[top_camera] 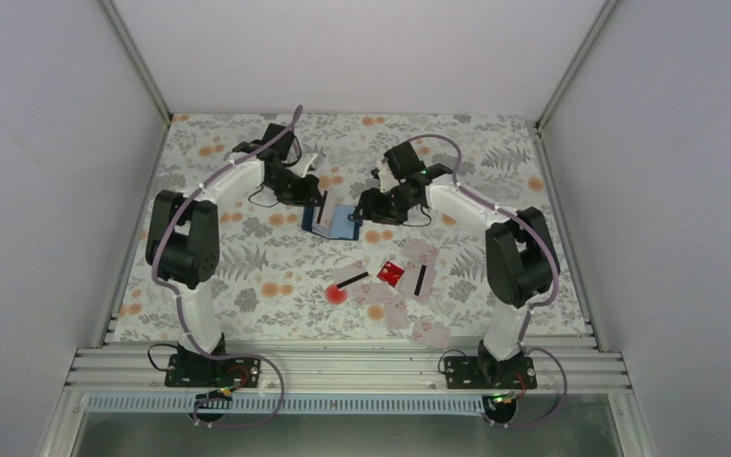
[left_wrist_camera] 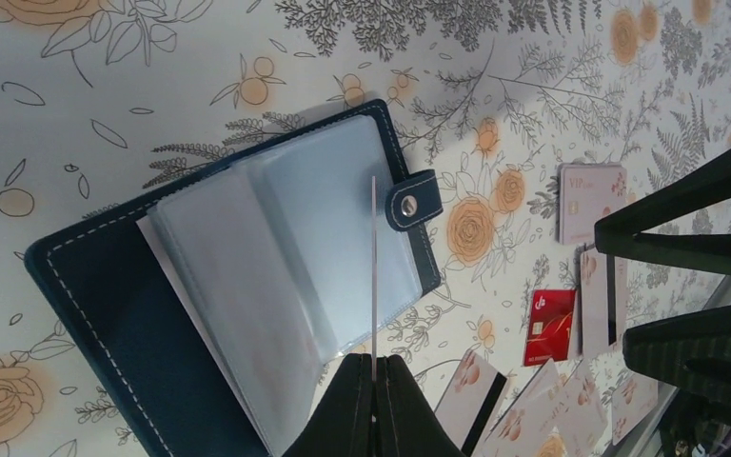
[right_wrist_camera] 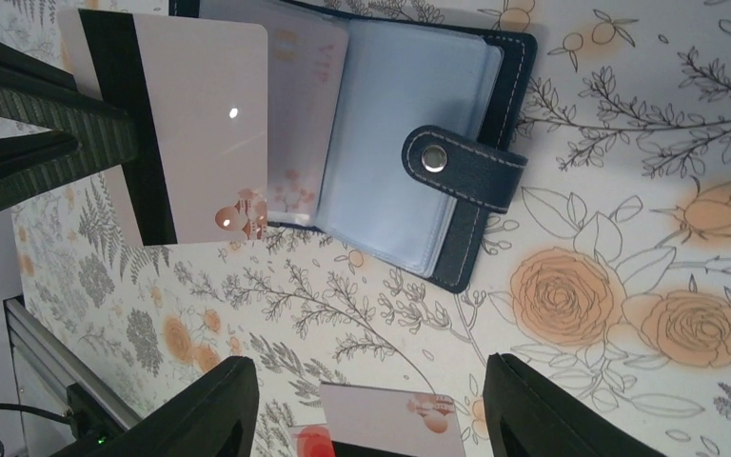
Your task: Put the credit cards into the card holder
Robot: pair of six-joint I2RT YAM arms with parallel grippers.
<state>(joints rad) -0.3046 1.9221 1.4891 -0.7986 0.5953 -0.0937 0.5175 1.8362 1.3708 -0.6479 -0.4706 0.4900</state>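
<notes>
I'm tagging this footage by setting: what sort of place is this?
Probably a lab robot cell, not a home: plain white panels wall in a floral-patterned table, and two robot arms are bolted to an aluminium rail.

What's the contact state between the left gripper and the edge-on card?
Touching. The left wrist view shows the left gripper shut on the credit card, jaws pinching its lower end with no gap.
</notes>
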